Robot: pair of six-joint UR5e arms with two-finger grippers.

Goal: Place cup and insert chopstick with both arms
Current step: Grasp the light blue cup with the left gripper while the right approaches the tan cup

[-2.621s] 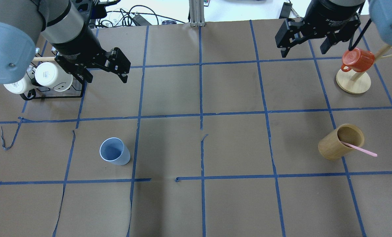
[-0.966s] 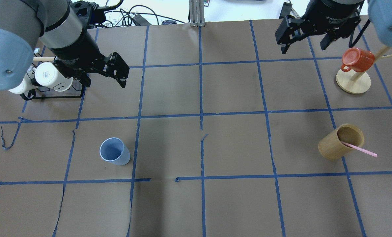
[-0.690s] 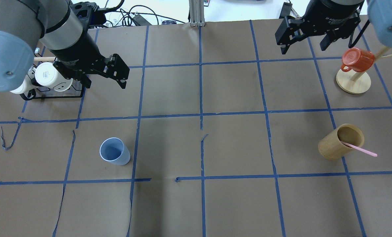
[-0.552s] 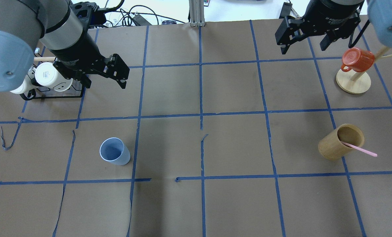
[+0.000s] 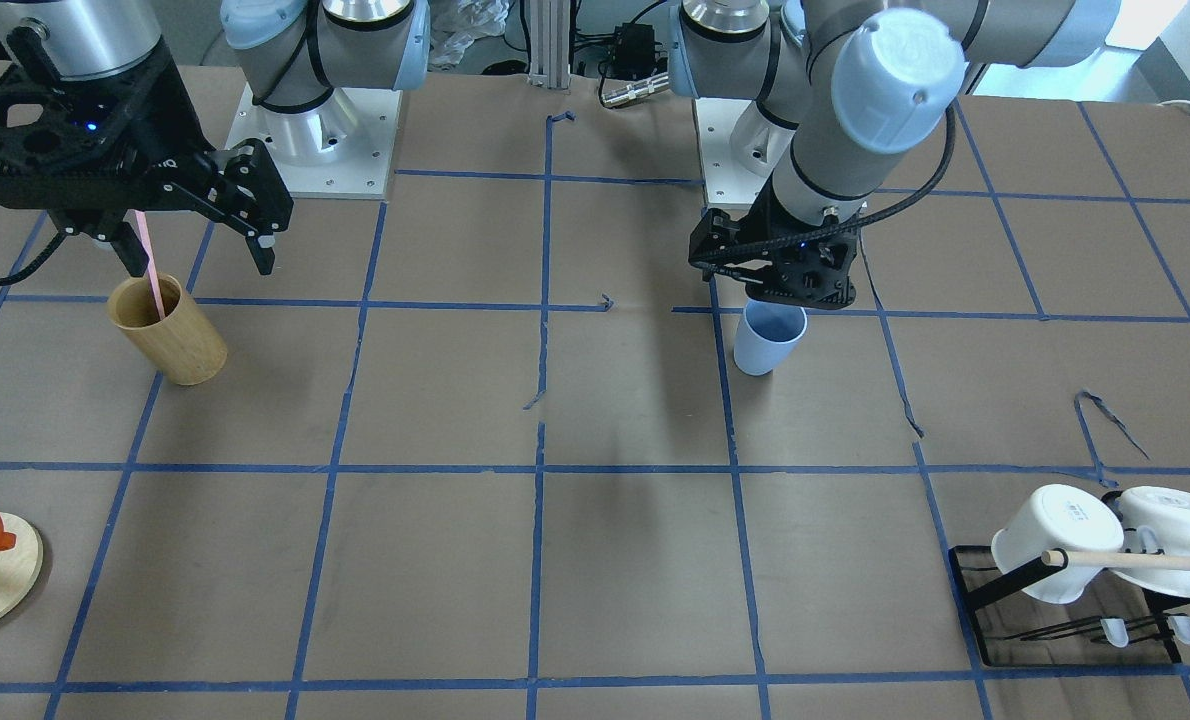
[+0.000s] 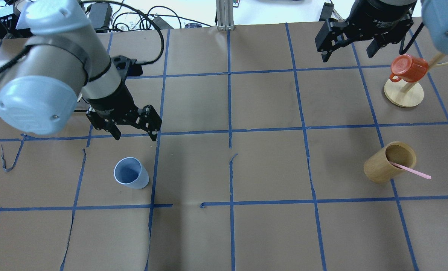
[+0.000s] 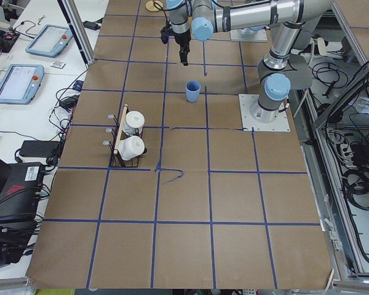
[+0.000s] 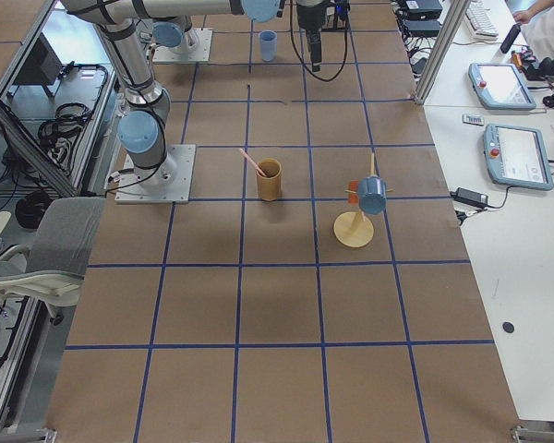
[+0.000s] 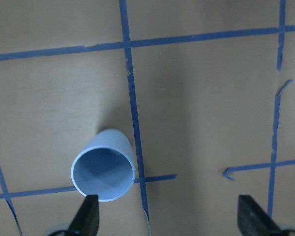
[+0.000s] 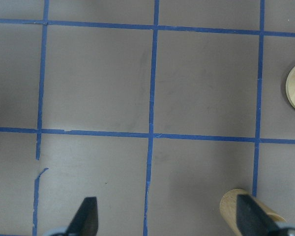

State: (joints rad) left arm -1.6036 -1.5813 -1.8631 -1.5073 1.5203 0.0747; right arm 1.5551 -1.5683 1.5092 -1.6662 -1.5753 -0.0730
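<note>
One blue cup [image 6: 131, 173] stands upright and empty on the table [image 6: 269, 165], mouth up, just beside a line of blue tape. The left gripper [image 6: 135, 136] hangs just past the cup on the side away from the robot. Its fingers [image 9: 90, 212] are spread wide with nothing between them. In the left wrist view the cup's rim lies right at one fingertip. The overhead view shows a gap between gripper and cup, while the front view overlaps them.

Well apart from the cup, toward the robot's right, one wooden holder [image 6: 387, 162] stands upright. One pink chopstick [image 6: 412, 171] leans in it, its end sticking out over the rim. The right gripper [image 6: 347, 52] is nearer to the cup than the holder is. Its fingers [image 10: 87, 212] are also wide apart and empty. In the front view the chopstick passes behind this gripper; the overhead view shows them clearly apart. The right wrist view catches only the holder's edge by one fingertip.

Farthest from the cup on that side, one red mug [image 6: 408, 68] hangs on a wooden stand [image 6: 404, 96].

On the cup's other side, two white mugs [image 5: 1055, 540] hang on a black wire rack [image 5: 985, 580]. The front and left views show them; in the overhead view the left arm hides them.

White lettering on the right gripper's body and a small label on one white mug are too small to read.
</note>
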